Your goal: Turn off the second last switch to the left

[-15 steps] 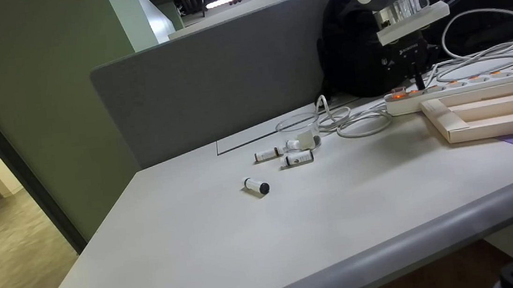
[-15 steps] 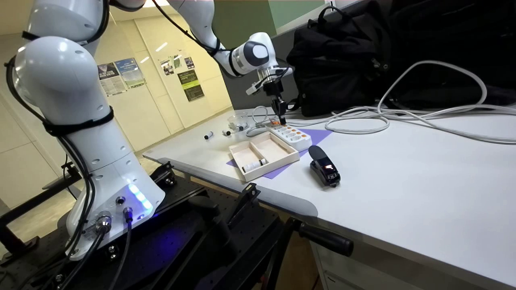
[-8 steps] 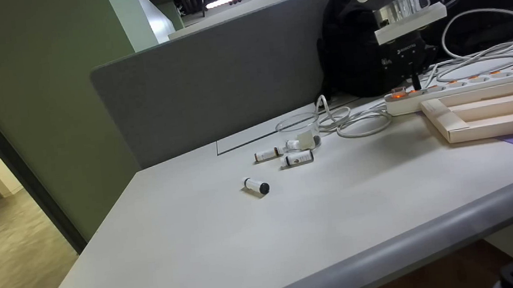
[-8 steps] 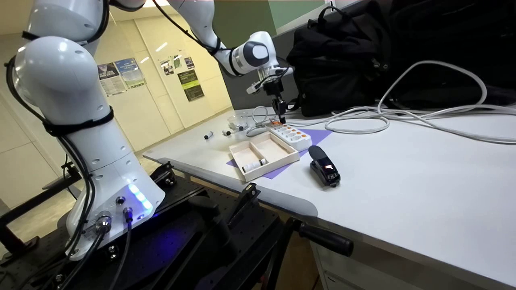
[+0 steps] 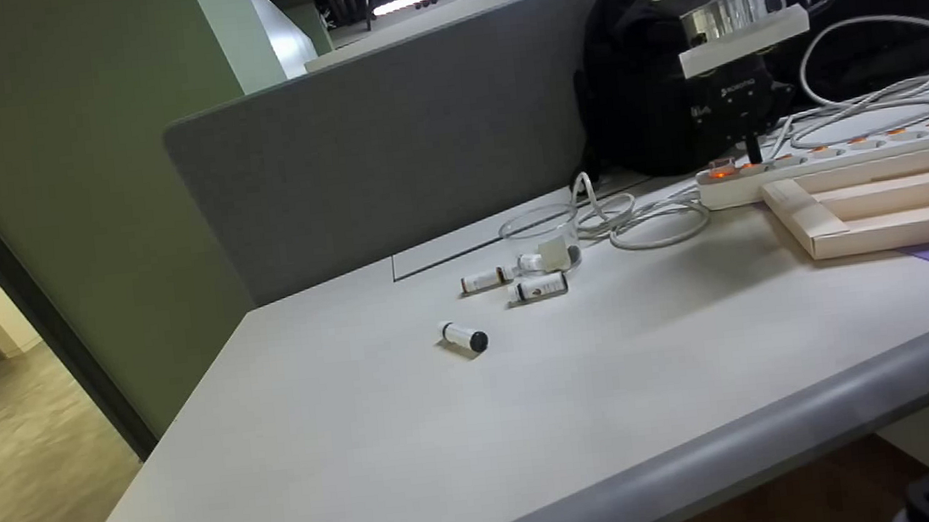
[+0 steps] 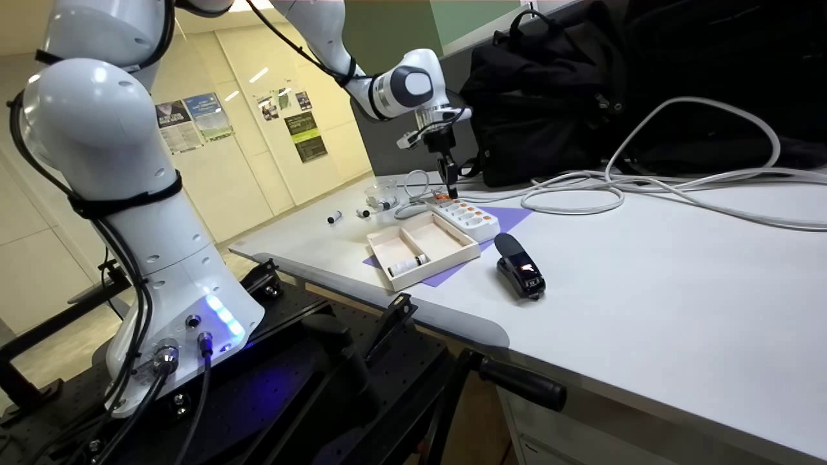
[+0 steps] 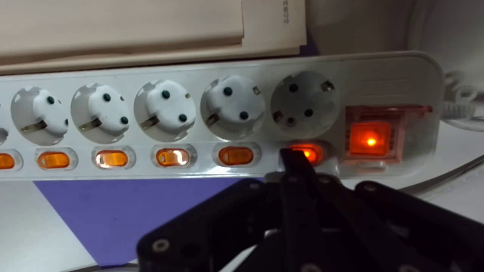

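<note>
The long white power strip (image 5: pixel 731 196) lies on the table, also in an exterior view (image 6: pixel 476 224) and across the wrist view (image 7: pixel 206 155). In the wrist view a lit orange rocker switch (image 7: pixel 313 154) sits beside the larger lit red main switch (image 7: pixel 370 139) at the cable end. The other rockers (image 7: pixel 236 155) show no glow from inside. My gripper (image 7: pixel 297 158) is shut and empty, pointing down. Its fingertips cover the left part of the lit rocker; I cannot tell whether they touch it. It also shows in both exterior views (image 5: pixel 753 155) (image 6: pixel 452 192).
A pale wooden tray (image 5: pixel 905 237) lies along the strip, over a purple sheet (image 7: pixel 151 219). White cables (image 6: pixel 581 205) and a black backpack (image 6: pixel 536 97) are behind. Small tubes (image 5: pixel 463 337), a clear cup (image 5: pixel 542 228) and a black device (image 6: pixel 520 268) stand or lie about.
My gripper has shifted slightly along the strip toward the main switch over the last second and stays low over the strip. Nothing else has visibly moved.
</note>
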`<state>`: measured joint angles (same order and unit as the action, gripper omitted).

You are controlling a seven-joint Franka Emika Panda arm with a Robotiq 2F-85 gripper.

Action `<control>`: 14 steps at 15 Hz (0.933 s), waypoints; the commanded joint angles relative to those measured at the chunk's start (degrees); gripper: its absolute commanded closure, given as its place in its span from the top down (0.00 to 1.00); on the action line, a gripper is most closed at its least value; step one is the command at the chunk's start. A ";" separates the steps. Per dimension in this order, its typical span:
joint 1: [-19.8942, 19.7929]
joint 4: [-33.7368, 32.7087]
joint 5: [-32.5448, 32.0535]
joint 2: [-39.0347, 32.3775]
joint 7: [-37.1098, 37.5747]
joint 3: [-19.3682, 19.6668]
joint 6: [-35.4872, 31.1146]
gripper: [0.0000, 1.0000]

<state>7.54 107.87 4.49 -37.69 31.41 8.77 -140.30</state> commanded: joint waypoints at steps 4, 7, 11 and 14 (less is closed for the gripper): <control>-0.40 2.32 3.65 0.37 0.97 -2.40 -3.08 0.00; -0.07 3.68 4.54 1.10 0.76 -3.19 -4.37 0.00; 0.32 4.91 5.28 1.73 0.51 -4.19 -6.11 0.00; 1.18 4.14 3.14 3.87 0.21 -3.19 -4.64 0.00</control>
<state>7.58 110.98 7.88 -36.27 31.28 5.95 -145.91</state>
